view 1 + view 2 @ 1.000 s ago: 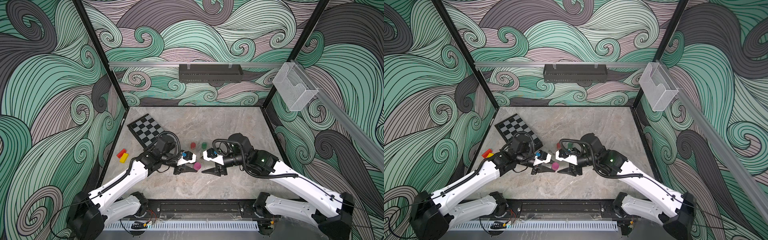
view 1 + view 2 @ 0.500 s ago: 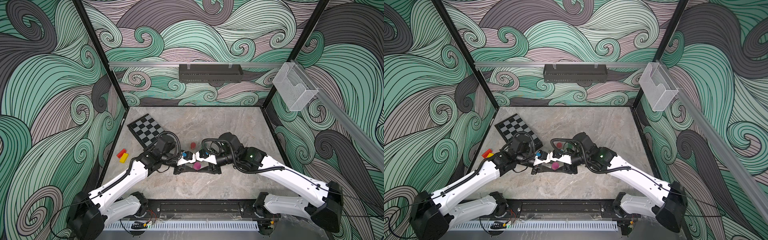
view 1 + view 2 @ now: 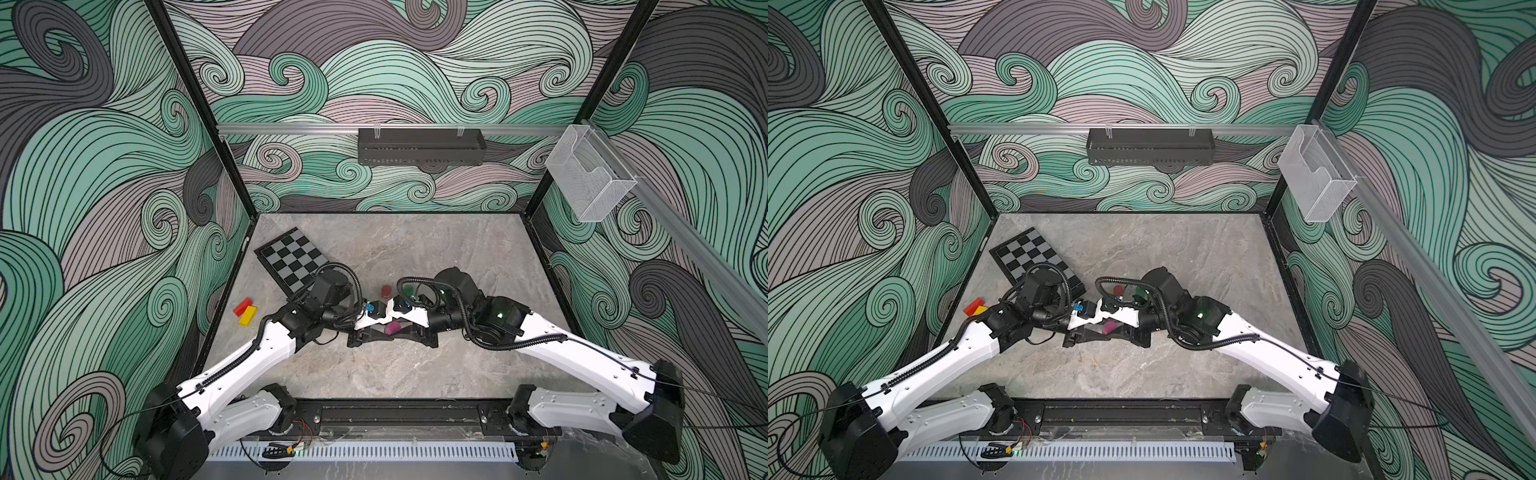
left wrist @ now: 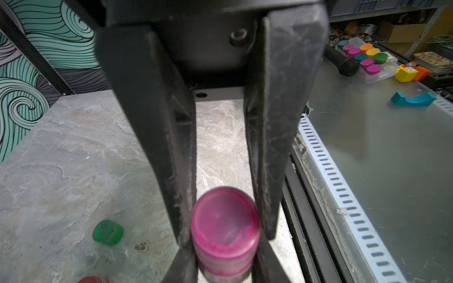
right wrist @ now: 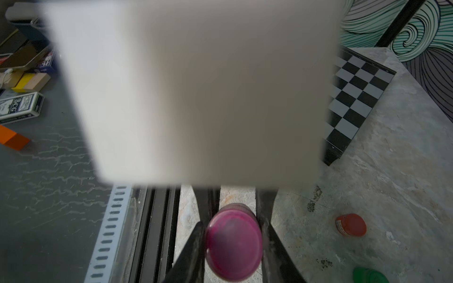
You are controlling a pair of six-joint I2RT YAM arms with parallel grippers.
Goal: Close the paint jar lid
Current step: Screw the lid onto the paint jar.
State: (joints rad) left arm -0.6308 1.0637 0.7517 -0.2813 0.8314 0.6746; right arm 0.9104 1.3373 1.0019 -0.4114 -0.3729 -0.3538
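Left tool (image 4: 224, 246) is clamped on the body of the pink paint jar (image 3: 392, 328), its dark fingers (image 4: 182, 265) pressing both sides below the cap. The right tool (image 5: 232, 223) comes in from the opposite side and is closed on the lid (image 4: 225, 215), with its fingers (image 5: 190, 254) touching the rim on either side.

In both top views the two tools meet tip to tip just below the centre of the frame, and the jar (image 3: 1110, 328) shows as a small pink spot between them. The lid sits on top of the jar, but I cannot tell whether it is fully seated. Nor can I tell whether the jar stands on the tabletop (image 3: 415, 374) or is held just above it.

A red jar (image 3: 386, 289) and a green jar (image 3: 409, 287) stand near each other, just above the tools in the frame, the green one seen through a black cable loop. A checkerboard (image 3: 297, 259) lies left of centre, its lower corner under the left arm. A red block (image 3: 242, 306) and a yellow block (image 3: 248, 316) lie touching at the tabletop's left edge.
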